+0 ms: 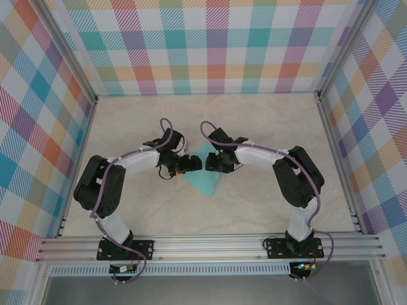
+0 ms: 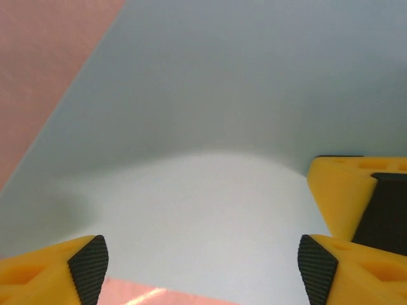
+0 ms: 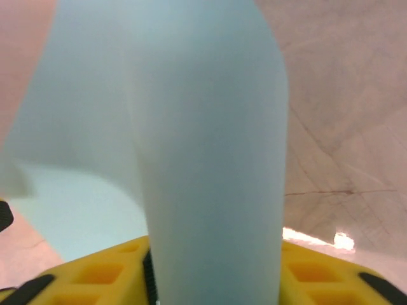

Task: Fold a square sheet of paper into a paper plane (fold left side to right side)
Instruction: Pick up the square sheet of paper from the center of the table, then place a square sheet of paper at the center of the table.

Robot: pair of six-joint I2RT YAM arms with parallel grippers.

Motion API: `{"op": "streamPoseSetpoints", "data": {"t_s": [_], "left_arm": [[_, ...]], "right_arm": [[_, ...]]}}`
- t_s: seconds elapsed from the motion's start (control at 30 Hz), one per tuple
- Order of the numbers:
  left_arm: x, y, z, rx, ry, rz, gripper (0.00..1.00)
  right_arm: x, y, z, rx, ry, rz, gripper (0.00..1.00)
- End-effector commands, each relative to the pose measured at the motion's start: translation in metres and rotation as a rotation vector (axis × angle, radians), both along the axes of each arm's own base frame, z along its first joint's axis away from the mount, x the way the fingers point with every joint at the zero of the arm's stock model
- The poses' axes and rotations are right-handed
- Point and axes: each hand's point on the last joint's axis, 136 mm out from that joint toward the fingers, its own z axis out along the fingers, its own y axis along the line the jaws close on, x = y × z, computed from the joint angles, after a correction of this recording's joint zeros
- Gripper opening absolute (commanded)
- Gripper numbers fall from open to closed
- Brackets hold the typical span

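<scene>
One thin turquoise square sheet of paper (image 1: 205,181) lies at the middle of the beige table (image 1: 267,127); light, limp, easily creased, best pinched at an edge. The left gripper (image 2: 203,267) has fingers apart; whether the right gripper (image 1: 210,166) clamps the lifted flap I cannot tell

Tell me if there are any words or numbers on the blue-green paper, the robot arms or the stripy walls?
No readable text anywhere.
Thin turquoise sheet of paper: plain, no marks.
Black-and-white robot arms: no legible labels.
Checked pastel walls: pattern only.
Small circuit boards at the arm bases: too small to read.
</scene>
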Motion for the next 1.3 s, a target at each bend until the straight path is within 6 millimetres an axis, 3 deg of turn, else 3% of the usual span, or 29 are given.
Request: {"op": "streamPoseSetpoints", "data": {"t_s": [0.0, 0.13, 0.27, 0.37, 0.5, 0.7, 0.87, 1.07, 1.27], "left_arm": [[0.006, 0.02, 0.047, -0.062, -0.105, 0.049, 0.86], [0.007, 0.044, 0.084, -0.135, -0.186, 0.101, 0.9], [0.003, 0.055, 0.112, -0.222, -0.242, 0.114, 0.92], [-0.003, 0.051, 0.138, -0.304, -0.311, 0.076, 0.93], [-0.016, 0.035, 0.186, -0.45, -0.444, -0.042, 0.94], [-0.04, 0.019, 0.251, -0.614, -0.584, -0.217, 0.96], [-0.063, 0.006, 0.297, -0.683, -0.695, -0.372, 0.97], [-0.09, -0.013, 0.32, -0.711, -0.747, -0.543, 0.97], [-0.097, -0.026, 0.32, -0.709, -0.714, -0.607, 0.93]], "right_arm": [[0.009, 0.009, 0.043, 0.191, -0.116, 0.07, 0.35], [0.008, 0.009, 0.068, 0.39, -0.157, 0.139, 0.28], [0.007, 0.001, 0.094, 0.537, -0.175, 0.183, 0.26], [0.002, -0.011, 0.128, 0.606, -0.245, 0.23, 0.26], [-0.014, -0.034, 0.183, 0.692, -0.363, 0.297, 0.25], [-0.06, -0.046, 0.264, 0.786, -0.479, 0.472, 0.25], [-0.096, -0.049, 0.316, 0.842, -0.551, 0.602, 0.25], [-0.114, -0.041, 0.339, 0.878, -0.567, 0.689, 0.25], [-0.127, -0.032, 0.347, 0.917, -0.559, 0.763, 0.25]]}}
